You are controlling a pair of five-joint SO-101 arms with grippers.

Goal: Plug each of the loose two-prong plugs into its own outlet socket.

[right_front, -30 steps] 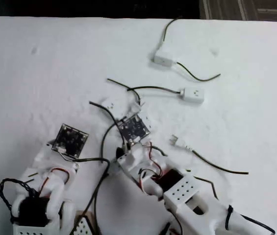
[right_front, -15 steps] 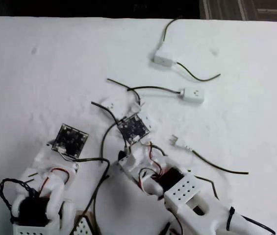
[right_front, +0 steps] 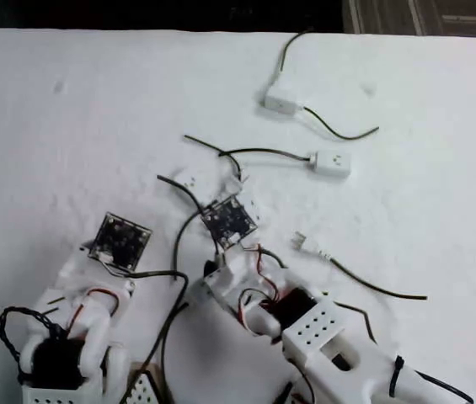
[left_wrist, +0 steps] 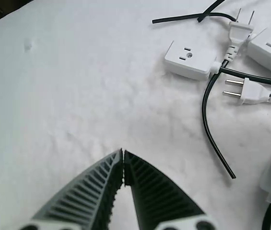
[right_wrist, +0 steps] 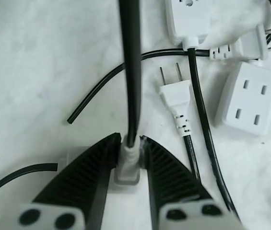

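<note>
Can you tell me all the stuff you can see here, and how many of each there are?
table: one, white, under everything.
outlet sockets: five, white, spread from the far side to the middle of the table.
loose plugs: three, white on black cords, lying mid-table.
cord end: one, white on a black cord, between the right gripper's fingers; what kind of end it is cannot be seen.
left gripper: one, black fingers, shut on nothing, over bare table.
right gripper: one, black fingers, shut on the cord end.

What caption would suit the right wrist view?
Right gripper, jaws shut on a corded white piece; a loose two-prong plug lies nearby.
</note>
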